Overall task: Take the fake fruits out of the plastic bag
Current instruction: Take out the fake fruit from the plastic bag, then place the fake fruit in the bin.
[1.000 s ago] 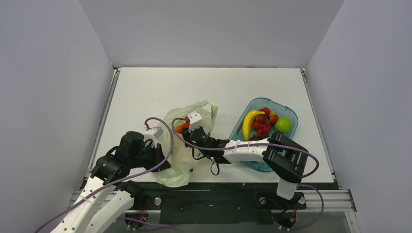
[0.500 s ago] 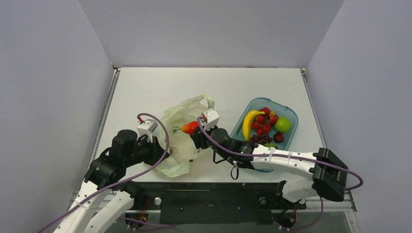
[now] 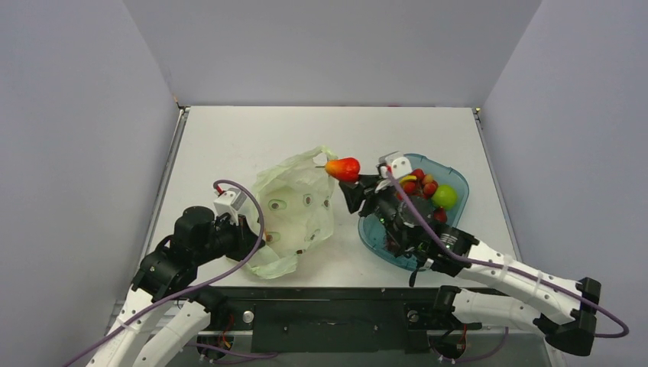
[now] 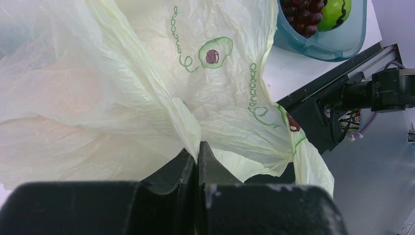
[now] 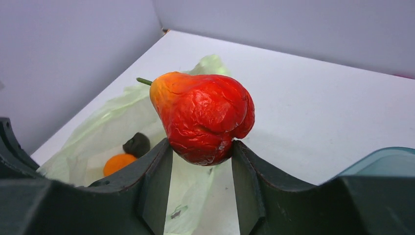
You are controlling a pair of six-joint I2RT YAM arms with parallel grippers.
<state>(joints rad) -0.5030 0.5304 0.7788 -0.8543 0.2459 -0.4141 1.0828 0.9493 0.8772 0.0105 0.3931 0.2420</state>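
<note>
Here, red fruit [image 5: 205, 117] pinched in right hand [image 5: 201, 152], just beside plastic bag [image 3: 294, 210]

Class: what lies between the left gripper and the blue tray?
The bag, pinched by the left gripper, then bare table before the tray; top view.

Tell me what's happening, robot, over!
Left gripper shut on plastic bag. Right gripper holding red fruit, out of bag. Orange fruit inside bag. Nothing in the way.
</note>
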